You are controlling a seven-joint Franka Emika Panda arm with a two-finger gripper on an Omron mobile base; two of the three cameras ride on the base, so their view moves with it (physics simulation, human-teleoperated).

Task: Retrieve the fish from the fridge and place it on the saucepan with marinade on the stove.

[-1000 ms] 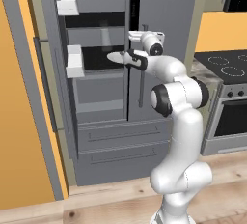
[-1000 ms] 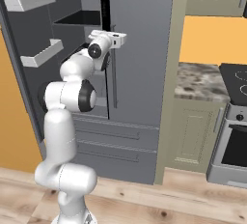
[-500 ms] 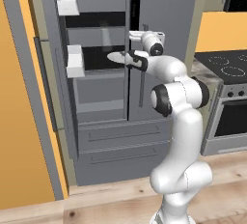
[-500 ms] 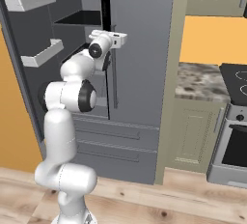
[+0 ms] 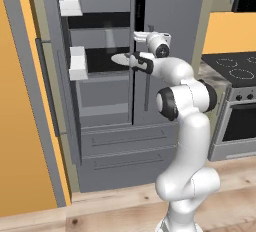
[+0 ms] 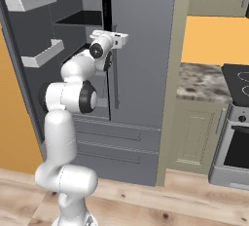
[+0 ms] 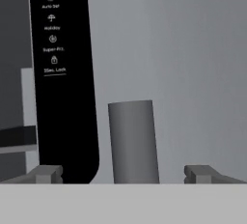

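Note:
The fridge (image 5: 170, 16) is tall and grey; its left door is swung open and its right door (image 6: 141, 35) is closed. My gripper (image 5: 138, 63) is at middle-shelf height, at the edge of the closed door. In the hand view the gripper (image 7: 124, 174) is open and empty, with the door's grey handle (image 7: 132, 141) straight ahead between the fingertips (image 7: 48, 174). The fish is hidden. The black stove (image 5: 235, 66) stands to the right. The saucepan and marinade are out of view.
A round white plate (image 5: 121, 58) lies on the black middle shelf. White door bins (image 5: 77, 63) hang on the open left door. Grey drawers (image 5: 125, 143) fill the fridge's lower part. A speckled counter (image 6: 202, 81) separates the fridge from the stove (image 6: 238, 81). A black control panel (image 7: 60, 73) runs down the door.
The hand has crept slightly to the right in front of the fridge. The jaws have stayed open and the base has not moved.

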